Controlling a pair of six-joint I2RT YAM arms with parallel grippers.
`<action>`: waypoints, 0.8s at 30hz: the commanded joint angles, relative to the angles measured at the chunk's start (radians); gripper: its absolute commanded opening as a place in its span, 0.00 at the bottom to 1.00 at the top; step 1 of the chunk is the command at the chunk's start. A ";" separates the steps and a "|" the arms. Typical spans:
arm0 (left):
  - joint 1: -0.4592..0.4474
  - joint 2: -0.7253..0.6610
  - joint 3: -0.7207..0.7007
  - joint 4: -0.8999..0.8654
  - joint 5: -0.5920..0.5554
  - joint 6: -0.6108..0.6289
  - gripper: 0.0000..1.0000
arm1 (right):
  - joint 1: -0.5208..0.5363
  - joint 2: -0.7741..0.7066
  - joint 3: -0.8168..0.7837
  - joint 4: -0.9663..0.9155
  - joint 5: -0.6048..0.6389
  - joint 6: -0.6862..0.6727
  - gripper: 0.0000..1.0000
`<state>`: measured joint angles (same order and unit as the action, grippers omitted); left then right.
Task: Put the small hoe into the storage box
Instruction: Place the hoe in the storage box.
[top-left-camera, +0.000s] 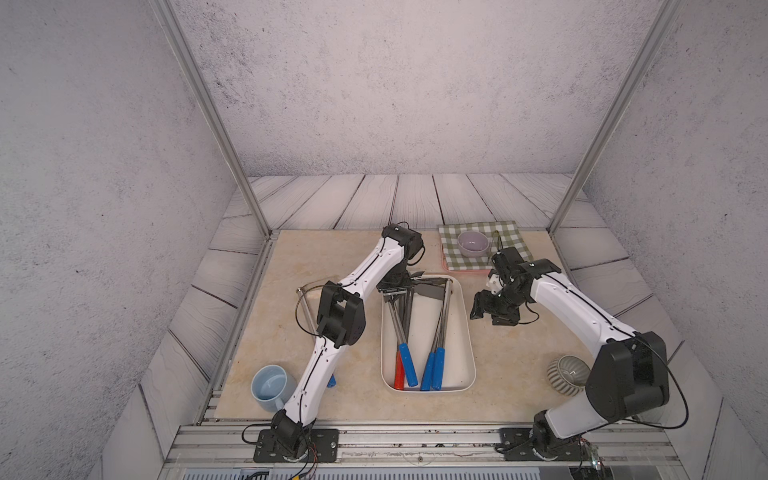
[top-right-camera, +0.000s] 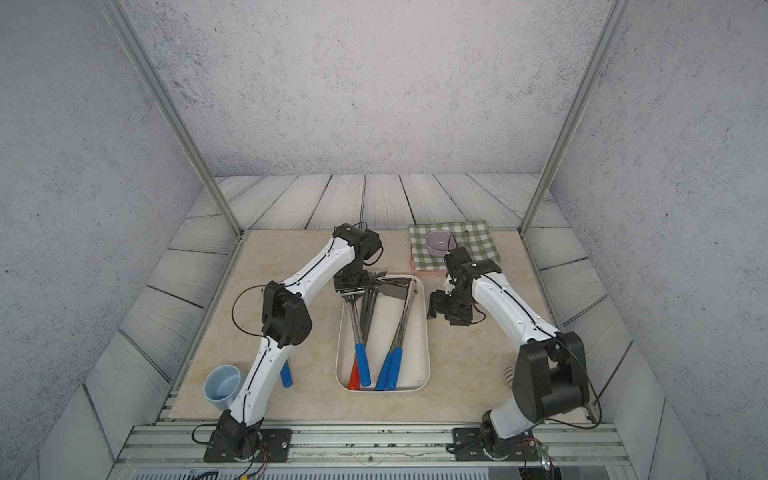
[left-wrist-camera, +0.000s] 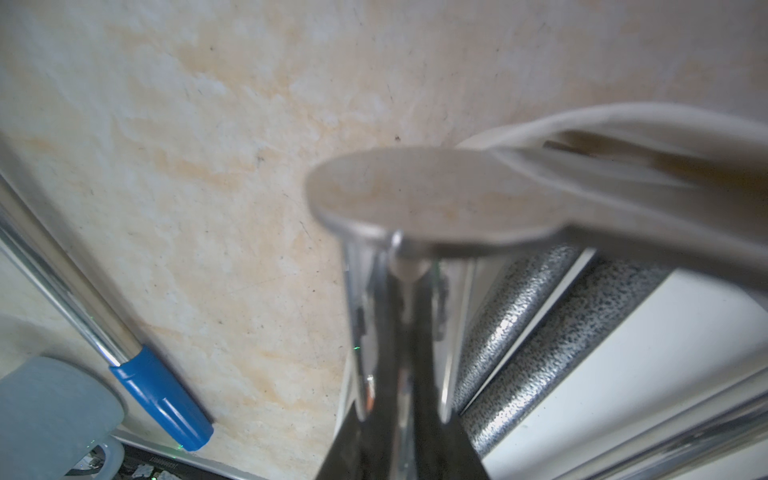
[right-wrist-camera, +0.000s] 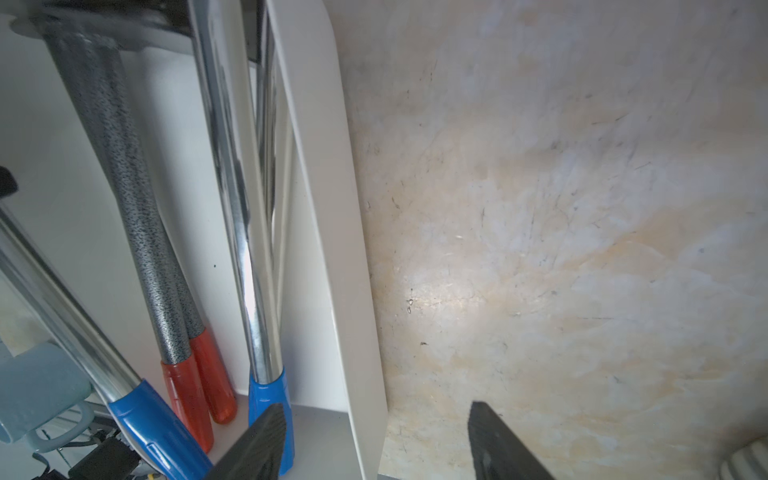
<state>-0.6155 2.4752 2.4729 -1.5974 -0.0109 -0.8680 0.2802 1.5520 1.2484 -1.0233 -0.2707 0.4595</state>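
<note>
The storage box (top-left-camera: 468, 332) (top-right-camera: 427, 332) is a cream-white tray in the middle of the table, with several long tools lying in it. The small hoe (top-left-camera: 397, 328) (top-right-camera: 356, 328) has a chrome shaft and a blue handle. It slants down into the box's left half, its handle end over a red handle. My left gripper (top-left-camera: 392, 291) (top-right-camera: 351, 289) (left-wrist-camera: 404, 415) is shut on its shaft just behind the blurred metal head (left-wrist-camera: 415, 195), above the box's far end. My right gripper (top-left-camera: 484, 309) (top-right-camera: 440, 307) (right-wrist-camera: 374, 405) is open beside the box's right rim (right-wrist-camera: 332, 249), holding nothing.
Another blue-handled tool (top-left-camera: 331, 380) (left-wrist-camera: 162, 399) lies on the table under the left arm, next to a pale blue mug (top-left-camera: 270, 384). A lilac bowl (top-left-camera: 471, 243) sits on a green checked cloth at the back right. A ribbed grey dish (top-left-camera: 565, 374) stands by the right arm.
</note>
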 joint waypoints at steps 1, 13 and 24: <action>-0.005 0.017 0.041 -0.147 0.010 0.007 0.00 | -0.004 0.035 -0.008 0.021 -0.047 -0.007 0.71; -0.020 0.068 0.061 -0.147 0.023 0.010 0.00 | -0.003 0.152 -0.003 0.079 -0.085 0.004 0.72; -0.029 0.086 0.063 -0.121 0.063 0.018 0.00 | 0.002 0.228 -0.021 0.130 -0.131 0.013 0.63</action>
<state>-0.6315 2.5225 2.5221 -1.5974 0.0193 -0.8642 0.2802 1.7660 1.2350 -0.8997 -0.3782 0.4675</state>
